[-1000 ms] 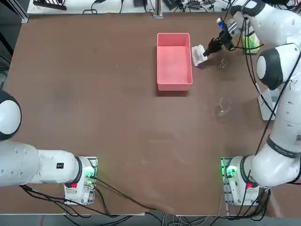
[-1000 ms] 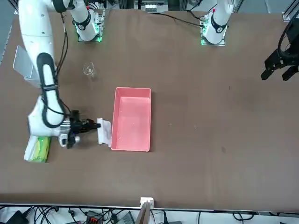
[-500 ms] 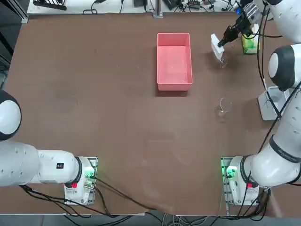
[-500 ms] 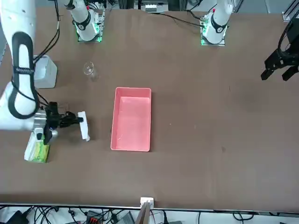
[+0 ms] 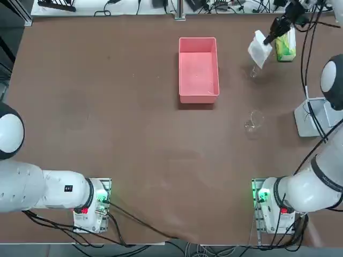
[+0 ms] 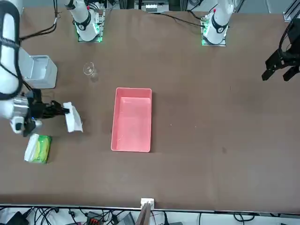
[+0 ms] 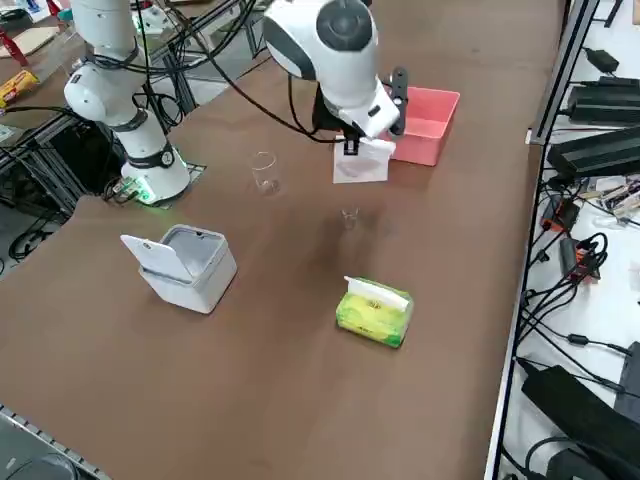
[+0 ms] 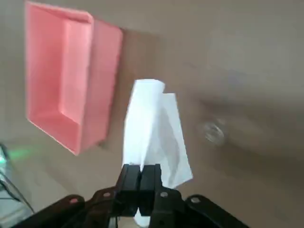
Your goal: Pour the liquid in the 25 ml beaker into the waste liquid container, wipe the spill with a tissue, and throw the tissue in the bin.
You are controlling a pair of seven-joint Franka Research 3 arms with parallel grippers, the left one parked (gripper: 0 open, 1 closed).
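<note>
**A:** What is on the brown table [image 5: 107, 107], and how many of each?

**B:** One pink waste liquid container [image 5: 198, 68], which is a low-walled rectangular tray. Two clear glass beakers: the tiny 25 ml beaker [image 5: 254, 71] and a larger beaker [image 5: 254, 121] with a spout. One pale grey bin [image 7: 185, 266], one green tissue pack [image 7: 374, 311] with a white tuft on top, and one loose white tissue [image 5: 260, 48].

**A:** Where is the right gripper, and what are its fingers doing?

**B:** The right gripper [image 8: 140, 172] hangs in the air above the table, between the tray and the tissue pack. Its two black fingers are pressed fully together, pinching one edge of the tissue. The rest of the sheet dangles free below them, clear of the tabletop.

**A:** Where do the beakers stand?

**B:** Both are upright on the table. In the top view the tiny one sits just below the hanging tissue, well to the right of the tray. The larger one stands nearer the robot's base, apart from everything else.

**A:** What is inside the containers?

**B:** The pink tray shows only its own pink floor; I cannot tell whether liquid lies in it. The bin's lid is tipped open, and nothing shows inside. Whether either beaker holds liquid is too small to tell.
</note>
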